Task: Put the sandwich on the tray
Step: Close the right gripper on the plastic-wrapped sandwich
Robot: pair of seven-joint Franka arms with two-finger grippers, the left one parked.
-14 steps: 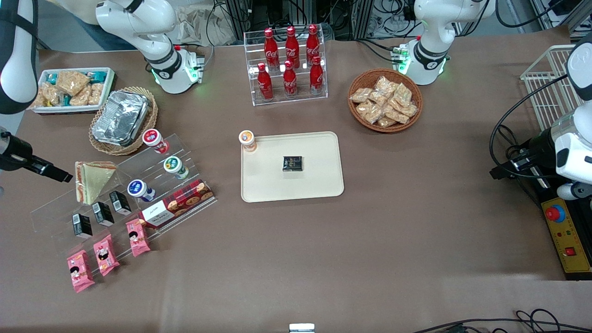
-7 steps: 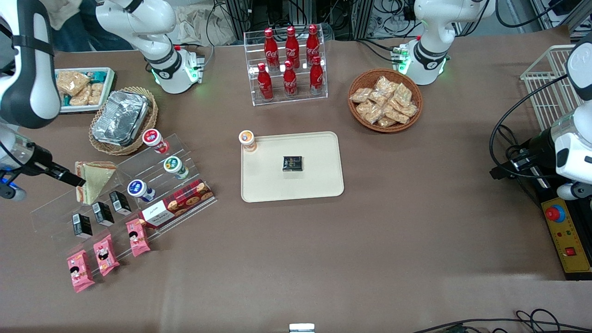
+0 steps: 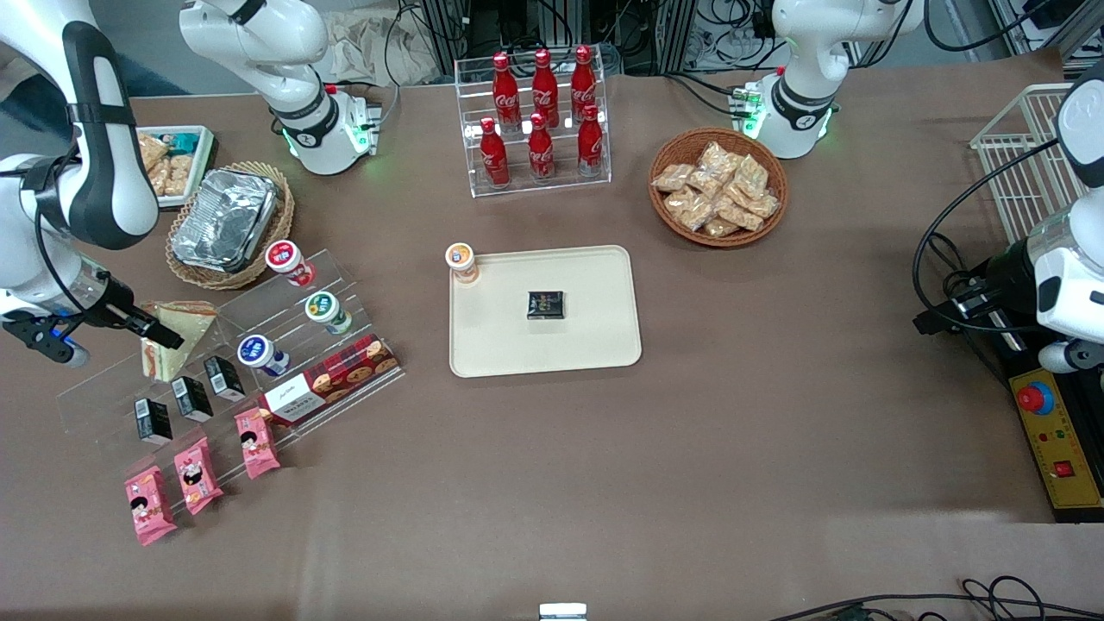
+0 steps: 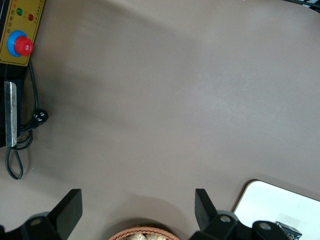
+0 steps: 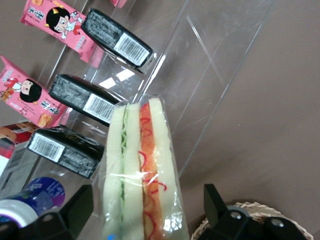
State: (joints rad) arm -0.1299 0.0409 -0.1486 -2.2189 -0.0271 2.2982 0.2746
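Sandwich (image 5: 142, 172) on the acrylic rack (image 3: 259, 345), well apart from the tray (image 3: 595, 345), sits between the fingers of the released claw (image 5: 145, 210), its filling edge facing the wrist; fingers flank its bread faces.

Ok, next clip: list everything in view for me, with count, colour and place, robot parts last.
sandwich: one, white bread, on the acrylic step rack
tray: one, cream, table centre
black packet: one, on the tray
orange-lid cup: one, at the tray's corner
cola bottles: six, red, clear stand
wicker basket: one, brown, snack bags inside
foil container: one, silver, in a basket
pink snack packets: three, rack's lowest step
black cartons: three, on the rack
gripper: open, fingers either side of the sandwich
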